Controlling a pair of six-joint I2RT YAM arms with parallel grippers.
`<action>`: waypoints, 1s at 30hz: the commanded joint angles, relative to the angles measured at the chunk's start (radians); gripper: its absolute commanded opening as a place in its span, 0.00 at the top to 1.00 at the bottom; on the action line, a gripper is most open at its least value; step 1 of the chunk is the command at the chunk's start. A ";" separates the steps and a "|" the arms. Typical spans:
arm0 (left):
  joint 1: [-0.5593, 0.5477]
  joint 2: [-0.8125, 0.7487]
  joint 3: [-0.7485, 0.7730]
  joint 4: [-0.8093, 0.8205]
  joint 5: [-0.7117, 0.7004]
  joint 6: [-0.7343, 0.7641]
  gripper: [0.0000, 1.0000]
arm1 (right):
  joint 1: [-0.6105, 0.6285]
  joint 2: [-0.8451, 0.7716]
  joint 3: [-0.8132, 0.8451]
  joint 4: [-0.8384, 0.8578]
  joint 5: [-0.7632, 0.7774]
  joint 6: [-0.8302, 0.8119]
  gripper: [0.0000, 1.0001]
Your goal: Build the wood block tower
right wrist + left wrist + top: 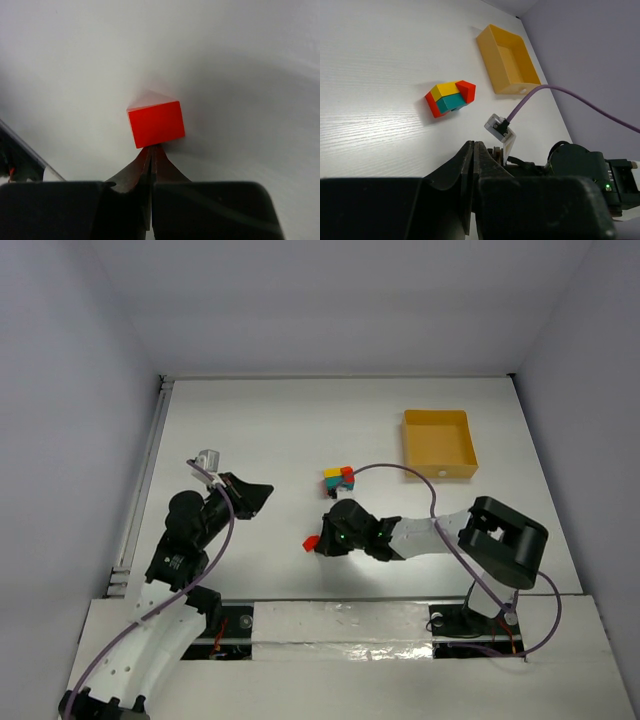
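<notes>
A small cluster of wood blocks [339,478], red, yellow and teal pressed together, lies mid-table; the left wrist view shows this cluster [449,97] ahead of my left gripper. A single red block [311,542] lies apart, nearer the arms. My right gripper [321,540] is shut, and its tips [152,148] touch the near edge of the red block [156,124] without holding it. My left gripper [264,490] is shut and empty, to the left of the cluster, its jaws [473,146] pressed together.
A yellow-orange tray [437,443] with a raised rim stands at the back right and looks empty [507,60]. A purple cable [400,472] arcs over the table from the right arm. The right arm's wrist [585,172] lies well clear of my left gripper.
</notes>
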 commanded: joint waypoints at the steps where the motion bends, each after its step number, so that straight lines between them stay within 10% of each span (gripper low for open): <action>1: 0.005 0.001 -0.040 0.085 0.003 -0.022 1.00 | -0.002 0.057 0.098 -0.022 0.141 -0.059 1.00; 9: -0.032 0.006 -0.161 0.160 -0.036 -0.061 1.00 | -0.043 -0.005 0.172 -0.036 0.177 -0.122 1.00; 16: -0.314 0.127 -0.164 0.166 -0.344 -0.021 0.98 | -0.043 -0.167 0.148 -0.126 0.234 -0.168 1.00; 25: -0.464 0.285 -0.158 0.146 -0.563 0.042 0.59 | -0.043 -0.838 -0.084 -0.183 0.408 -0.203 1.00; 30: -0.475 0.447 -0.097 0.185 -0.486 0.140 0.47 | -0.043 -0.882 -0.093 -0.187 0.493 -0.237 0.92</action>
